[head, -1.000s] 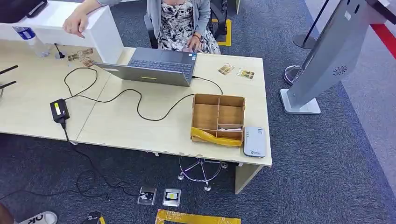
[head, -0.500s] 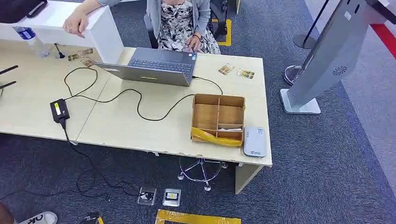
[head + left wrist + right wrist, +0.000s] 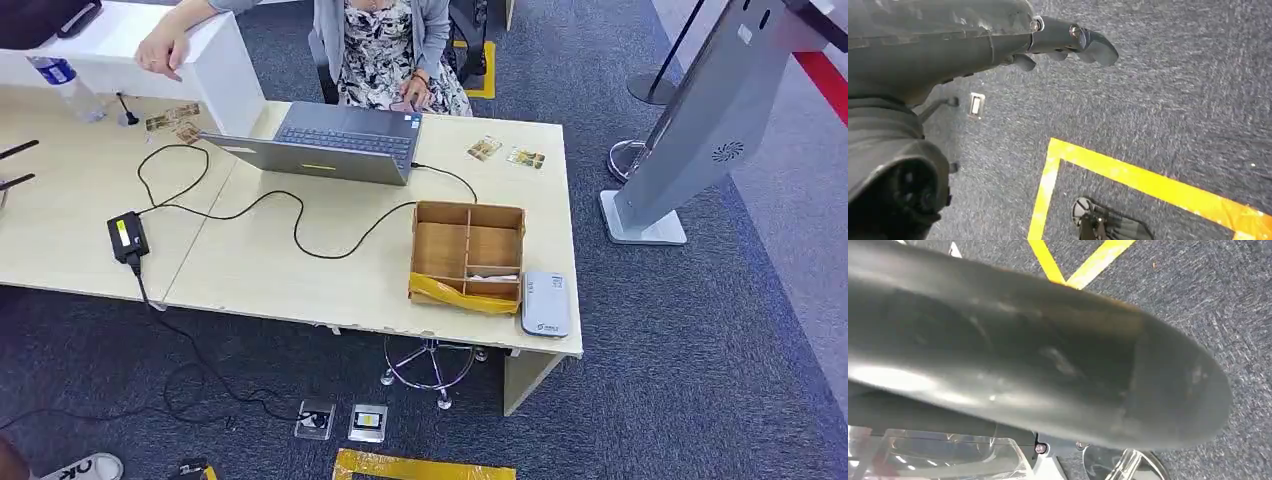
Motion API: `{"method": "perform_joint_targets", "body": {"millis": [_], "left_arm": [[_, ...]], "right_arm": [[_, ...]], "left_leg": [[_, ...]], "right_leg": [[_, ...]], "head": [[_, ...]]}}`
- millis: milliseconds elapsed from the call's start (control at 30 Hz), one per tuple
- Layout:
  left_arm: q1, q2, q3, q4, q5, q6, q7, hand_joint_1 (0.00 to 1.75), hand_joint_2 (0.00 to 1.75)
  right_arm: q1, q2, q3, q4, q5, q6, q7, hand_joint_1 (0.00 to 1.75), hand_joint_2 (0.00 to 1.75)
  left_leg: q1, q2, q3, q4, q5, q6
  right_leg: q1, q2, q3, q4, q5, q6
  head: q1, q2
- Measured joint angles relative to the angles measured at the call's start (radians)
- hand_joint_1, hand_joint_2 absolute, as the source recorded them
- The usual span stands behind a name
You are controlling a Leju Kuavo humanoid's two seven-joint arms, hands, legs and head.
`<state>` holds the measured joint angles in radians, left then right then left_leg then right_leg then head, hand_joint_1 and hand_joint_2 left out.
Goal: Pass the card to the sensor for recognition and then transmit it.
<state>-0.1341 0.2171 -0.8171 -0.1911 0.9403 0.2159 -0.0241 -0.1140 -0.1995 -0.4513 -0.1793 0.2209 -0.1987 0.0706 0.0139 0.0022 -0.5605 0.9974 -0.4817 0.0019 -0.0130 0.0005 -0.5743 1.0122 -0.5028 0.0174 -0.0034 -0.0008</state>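
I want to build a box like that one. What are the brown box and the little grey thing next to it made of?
The brown box looks like thin plain wood or plywood: matte brown, flat dividers, with yellow tape along its front edge. The grey card reader beside it looks like smooth plastic with rounded corners, though the picture is too small to be sure.

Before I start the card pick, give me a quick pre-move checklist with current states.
1. Wooden divided box sits on the pale desk: ok.
2. White card in the box's near compartment: ok, visible.
3. Grey flat card sensor beside the box, uncovered: ok.
4. Left hand holding nothing, hanging over carpet: ok.
5. Right hand state: cannot tell.
6. Black cable away from the box: no, it runs right up to it.
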Motion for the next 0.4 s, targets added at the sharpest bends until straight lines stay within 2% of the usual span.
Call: {"method": "perform_joint_targets", "body": {"millis": [200,400], "left_arm": [[0.0,0.001,0.0,0.0,-0.005,-0.002,0.012,0.0,0.0],[0.0,0.007,0.002,0.0,0.024,-0.069,0.012,0.0,0.0]], "right_arm": [[0.0,-0.004,0.0,0.002,0.006,-0.023,0.044,0.0,0.0],[0.001,-0.008,-0.002,0.002,-0.002,-0.039,0.075,0.0,0.0]], "left_leg": [[0.0,0.0,0.0,0.0,0.0,0.0],[0.0,0.0,0.0,0.0,0.0,0.0]], "right_leg": [[0.0,0.0,0.0,0.0,0.0,0.0],[0.0,0.0,0.0,0.0,0.0,0.0]], "head": [[0.0,0.0],[0.0,0.0]]}}
